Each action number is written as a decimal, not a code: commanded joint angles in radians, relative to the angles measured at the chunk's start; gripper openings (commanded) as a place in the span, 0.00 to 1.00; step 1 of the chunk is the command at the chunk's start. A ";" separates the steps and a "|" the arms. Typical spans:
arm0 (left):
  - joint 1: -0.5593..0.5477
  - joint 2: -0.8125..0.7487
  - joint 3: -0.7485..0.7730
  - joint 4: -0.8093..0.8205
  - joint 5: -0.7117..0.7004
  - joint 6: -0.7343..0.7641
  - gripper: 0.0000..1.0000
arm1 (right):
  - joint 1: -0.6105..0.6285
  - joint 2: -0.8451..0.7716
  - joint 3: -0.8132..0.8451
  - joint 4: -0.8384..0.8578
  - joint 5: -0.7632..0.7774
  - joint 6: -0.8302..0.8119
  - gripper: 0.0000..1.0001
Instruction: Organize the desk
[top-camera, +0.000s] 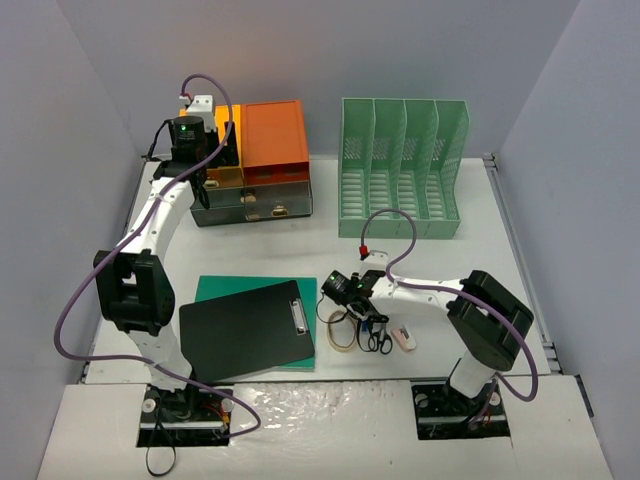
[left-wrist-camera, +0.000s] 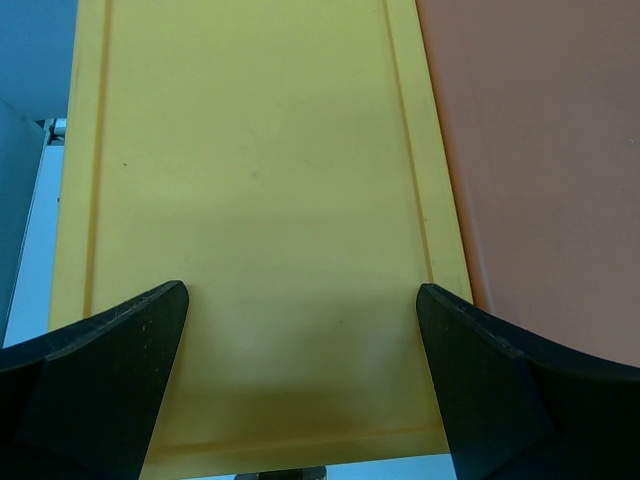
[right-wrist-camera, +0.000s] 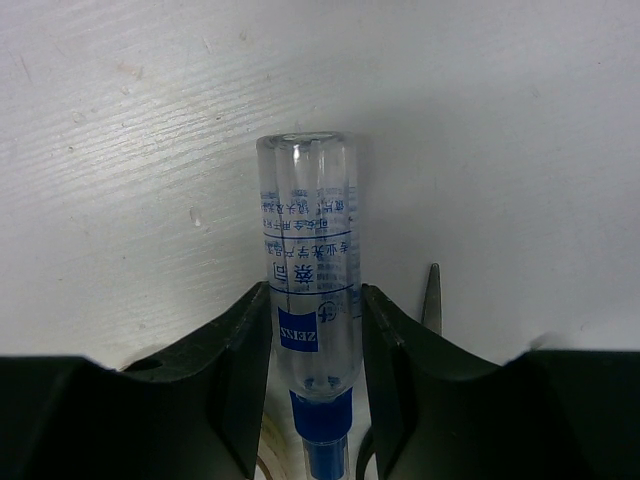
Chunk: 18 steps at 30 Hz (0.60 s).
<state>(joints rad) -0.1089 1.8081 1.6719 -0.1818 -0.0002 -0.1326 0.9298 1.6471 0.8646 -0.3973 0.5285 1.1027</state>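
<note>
On the white desk (top-camera: 260, 250) lies a clear spray bottle (right-wrist-camera: 310, 230) with blue print and a blue cap, its length pointing away from my right wrist camera. My right gripper (right-wrist-camera: 316, 292) is low over the desk (right-wrist-camera: 120, 150), its two black fingers pressed against either side of the bottle near the cap end. From above, the right gripper (top-camera: 345, 290) sits just right of the green pad. My left gripper (left-wrist-camera: 300, 300) hangs wide open over the yellow lid (left-wrist-camera: 260, 200) of the drawer unit, holding nothing; it is at the back left (top-camera: 205, 150).
Scissors (top-camera: 380, 335), a tape ring (top-camera: 342, 330) and a small white item (top-camera: 404, 340) lie by the right gripper; a scissor tip (right-wrist-camera: 432, 295) shows beside it. A black clipboard (top-camera: 248, 328) rests on a green pad (top-camera: 225, 290). Orange-topped drawers (top-camera: 272, 135) and a green file rack (top-camera: 402, 165) stand at the back.
</note>
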 joint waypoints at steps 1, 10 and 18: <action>0.002 -0.004 -0.035 -0.171 0.000 0.041 0.97 | -0.001 -0.037 0.005 -0.005 0.027 0.012 0.00; 0.002 -0.004 -0.035 -0.172 0.000 0.041 0.97 | 0.035 -0.120 0.206 -0.098 0.100 -0.070 0.00; 0.002 0.006 -0.030 -0.171 0.000 0.041 0.97 | 0.041 -0.158 0.389 -0.180 0.148 -0.117 0.00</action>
<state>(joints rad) -0.1089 1.8080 1.6718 -0.1818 -0.0002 -0.1326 0.9638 1.5495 1.1601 -0.4961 0.5861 1.0160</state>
